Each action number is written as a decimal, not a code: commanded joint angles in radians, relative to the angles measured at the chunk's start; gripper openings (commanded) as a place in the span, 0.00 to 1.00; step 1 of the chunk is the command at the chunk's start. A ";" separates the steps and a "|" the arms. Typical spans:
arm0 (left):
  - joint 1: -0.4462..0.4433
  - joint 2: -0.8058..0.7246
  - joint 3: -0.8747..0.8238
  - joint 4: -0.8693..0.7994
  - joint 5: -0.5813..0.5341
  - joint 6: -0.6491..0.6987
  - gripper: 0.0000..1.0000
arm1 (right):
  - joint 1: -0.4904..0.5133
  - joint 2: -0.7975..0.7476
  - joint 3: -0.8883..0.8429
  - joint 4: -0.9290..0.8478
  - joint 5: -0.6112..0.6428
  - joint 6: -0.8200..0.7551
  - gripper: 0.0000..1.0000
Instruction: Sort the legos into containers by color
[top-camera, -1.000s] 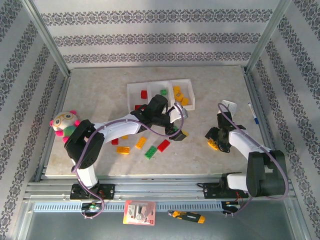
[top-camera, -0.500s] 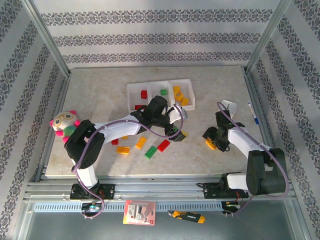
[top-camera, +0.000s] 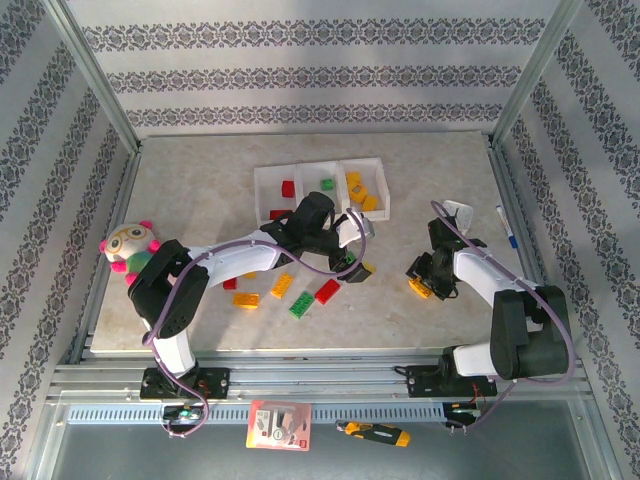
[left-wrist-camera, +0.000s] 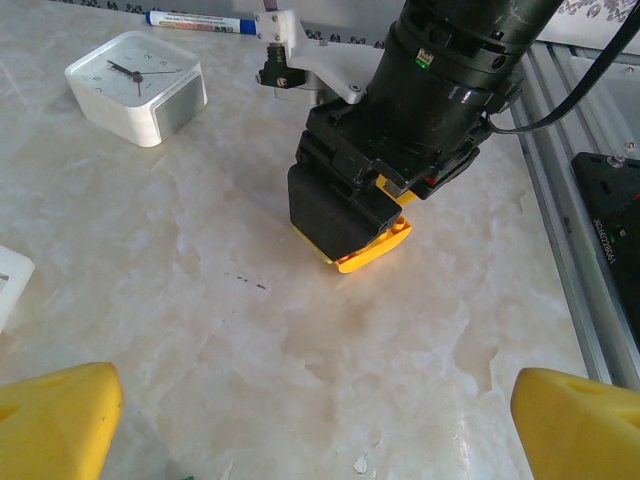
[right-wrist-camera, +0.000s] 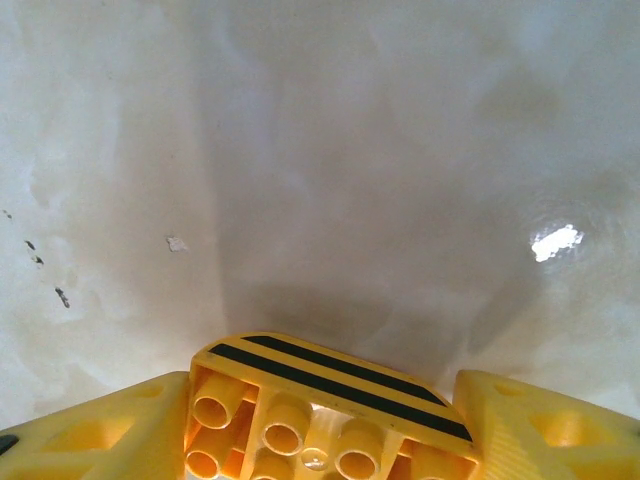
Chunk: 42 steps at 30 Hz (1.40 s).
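The three joined white containers (top-camera: 300, 172) stand at the back middle, with a red lego (top-camera: 288, 188), a green one (top-camera: 327, 184) and yellow ones (top-camera: 360, 190) in separate bins. Loose legos lie in front: yellow (top-camera: 282, 285), green (top-camera: 301, 305), red (top-camera: 327, 291). My left gripper (top-camera: 362, 250) hangs open over bare table, its yellow fingers (left-wrist-camera: 55, 420) wide apart around nothing. My right gripper (top-camera: 425, 278) is shut on a rounded yellow lego with black stripes (right-wrist-camera: 330, 395), low over the table. The left wrist view shows that lego (left-wrist-camera: 378, 248) under the right gripper.
A plush toy (top-camera: 130, 247) sits at the left edge. The white square clock (top-camera: 458, 212) (left-wrist-camera: 137, 85) and a blue marker (top-camera: 507, 228) (left-wrist-camera: 200, 20) lie behind my right arm. A red card (top-camera: 278, 425) and a yellow-black tool (top-camera: 375, 432) lie below the table's front rail.
My right gripper has shifted slightly left and towards the back with the yellow lego in it. The left arm has not moved.
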 joint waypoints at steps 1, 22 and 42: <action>-0.011 -0.051 -0.019 0.046 -0.005 0.001 0.99 | 0.012 -0.023 0.029 -0.031 0.013 0.016 0.59; 0.027 -0.401 -0.437 0.158 -0.278 -0.206 0.99 | 0.232 0.318 0.605 0.091 0.072 -0.038 0.58; 0.026 -0.370 -0.380 -0.011 -0.425 -0.269 0.99 | 0.273 0.398 0.772 0.325 0.131 -0.301 0.86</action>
